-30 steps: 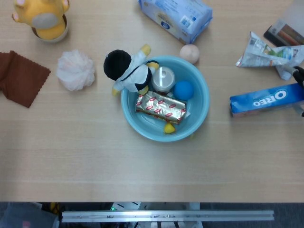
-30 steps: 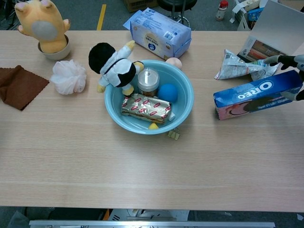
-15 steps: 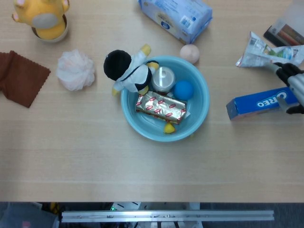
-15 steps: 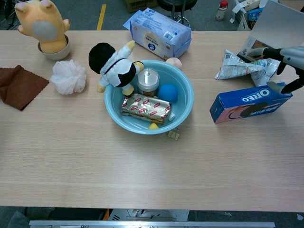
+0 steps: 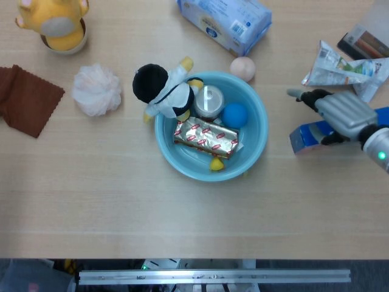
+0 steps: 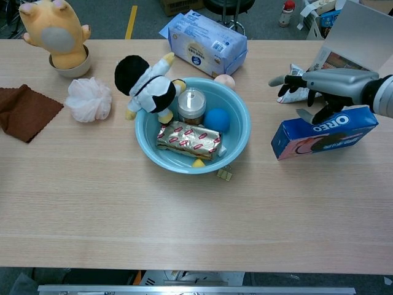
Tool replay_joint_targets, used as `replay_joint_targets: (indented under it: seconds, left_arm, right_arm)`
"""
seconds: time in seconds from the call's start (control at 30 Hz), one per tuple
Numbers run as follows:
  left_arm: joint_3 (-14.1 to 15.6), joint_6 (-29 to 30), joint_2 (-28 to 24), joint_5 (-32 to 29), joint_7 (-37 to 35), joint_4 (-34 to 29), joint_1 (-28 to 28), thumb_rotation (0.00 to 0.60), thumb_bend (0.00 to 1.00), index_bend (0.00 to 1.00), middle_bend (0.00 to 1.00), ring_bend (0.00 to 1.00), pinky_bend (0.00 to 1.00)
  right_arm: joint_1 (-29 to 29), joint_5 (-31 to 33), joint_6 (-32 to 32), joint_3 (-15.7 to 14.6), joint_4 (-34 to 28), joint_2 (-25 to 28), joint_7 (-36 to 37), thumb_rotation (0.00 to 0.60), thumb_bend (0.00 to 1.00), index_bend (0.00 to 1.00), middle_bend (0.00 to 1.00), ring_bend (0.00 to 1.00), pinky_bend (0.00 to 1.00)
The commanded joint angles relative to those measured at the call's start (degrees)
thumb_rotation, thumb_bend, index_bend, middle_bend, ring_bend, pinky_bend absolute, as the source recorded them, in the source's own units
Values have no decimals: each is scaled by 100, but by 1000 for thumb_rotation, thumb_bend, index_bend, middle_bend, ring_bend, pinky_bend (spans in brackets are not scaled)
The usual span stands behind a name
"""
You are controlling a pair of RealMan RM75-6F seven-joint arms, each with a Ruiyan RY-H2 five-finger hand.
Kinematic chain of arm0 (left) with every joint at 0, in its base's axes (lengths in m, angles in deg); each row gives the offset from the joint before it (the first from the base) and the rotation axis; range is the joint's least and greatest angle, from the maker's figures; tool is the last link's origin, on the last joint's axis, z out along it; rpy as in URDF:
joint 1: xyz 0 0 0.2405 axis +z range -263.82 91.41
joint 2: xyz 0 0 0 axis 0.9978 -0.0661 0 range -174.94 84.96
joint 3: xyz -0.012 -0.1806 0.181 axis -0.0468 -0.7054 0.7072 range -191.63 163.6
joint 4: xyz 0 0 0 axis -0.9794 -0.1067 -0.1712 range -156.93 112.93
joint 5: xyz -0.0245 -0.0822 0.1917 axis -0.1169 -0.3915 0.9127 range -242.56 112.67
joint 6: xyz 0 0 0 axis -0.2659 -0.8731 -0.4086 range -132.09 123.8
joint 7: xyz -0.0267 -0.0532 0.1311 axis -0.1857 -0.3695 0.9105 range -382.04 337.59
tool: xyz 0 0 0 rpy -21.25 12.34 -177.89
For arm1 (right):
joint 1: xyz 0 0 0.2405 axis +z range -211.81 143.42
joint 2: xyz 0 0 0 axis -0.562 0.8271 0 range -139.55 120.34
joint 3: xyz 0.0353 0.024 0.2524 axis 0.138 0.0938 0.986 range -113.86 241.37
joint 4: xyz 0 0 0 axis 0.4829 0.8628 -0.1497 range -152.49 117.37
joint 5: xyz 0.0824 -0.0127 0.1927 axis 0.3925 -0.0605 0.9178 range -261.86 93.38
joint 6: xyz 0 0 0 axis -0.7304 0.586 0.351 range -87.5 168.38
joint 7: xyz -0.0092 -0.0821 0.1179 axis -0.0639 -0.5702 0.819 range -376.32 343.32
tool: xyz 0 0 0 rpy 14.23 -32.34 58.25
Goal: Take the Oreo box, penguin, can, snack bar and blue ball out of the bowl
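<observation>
**Right hand off the Oreo box, four items left to take out of the bowl**

Right hand (image 6: pixel 322 86) hovering over the near end of the Oreo box (image 6: pixel 324 133), fingers spread, gripping nothing. Left hand nowhere in either view. Oreo box out already, lying flat on the counter (image 6: pixel 196 215) well right of the bowl (image 6: pixel 241 132), long axis roughly left to right, far end angled slightly away. Left to remove, judging by the layout: penguin (image 6: pixel 146 86) slumped over the bowl's rim, head outward; can (image 6: pixel 191 103) upright inside; blue ball (image 6: pixel 216 120) just beside the can; snack bar (image 6: pixel 188 139) flat across the bottom, long axis left to right. One of five done.
</observation>
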Motion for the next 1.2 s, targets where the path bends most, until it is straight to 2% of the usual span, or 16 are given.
replay_joint_targets:
  seconds: [0.03, 0.4, 0.9, 1.03, 1.2]
  left_arm:
    - [0, 2, 1, -2, 2, 2, 2, 600, 404, 303, 316, 273, 221]
    - [20, 15, 13, 18, -4, 7, 18, 600, 404, 303, 317, 273, 221]
    - [-8, -217, -94, 130, -280, 40, -175, 600, 404, 303, 317, 273, 221]
    - [-39, -364, -134, 203, -408, 105, -320, 600, 404, 303, 316, 273, 221]
    - [-94, -557, -176, 398, -412, 177, -572, 600, 405, 303, 317, 273, 221]
  right_arm:
    - [305, 336, -207, 70, 157, -366, -148, 600, 531, 0, 202, 163, 361]
    - [737, 887, -269, 40, 326, -913, -280, 600, 531, 0, 203, 197, 393]
    - [1056, 885, -127, 107, 184, -1534, -221, 600, 530, 0, 203, 198, 393]
    - [917, 631, 193, 88, -197, -1256, -220, 600, 528, 0, 203, 198, 393]
    - [535, 124, 821, 26, -912, -388, -232, 600, 524, 0, 203, 198, 393]
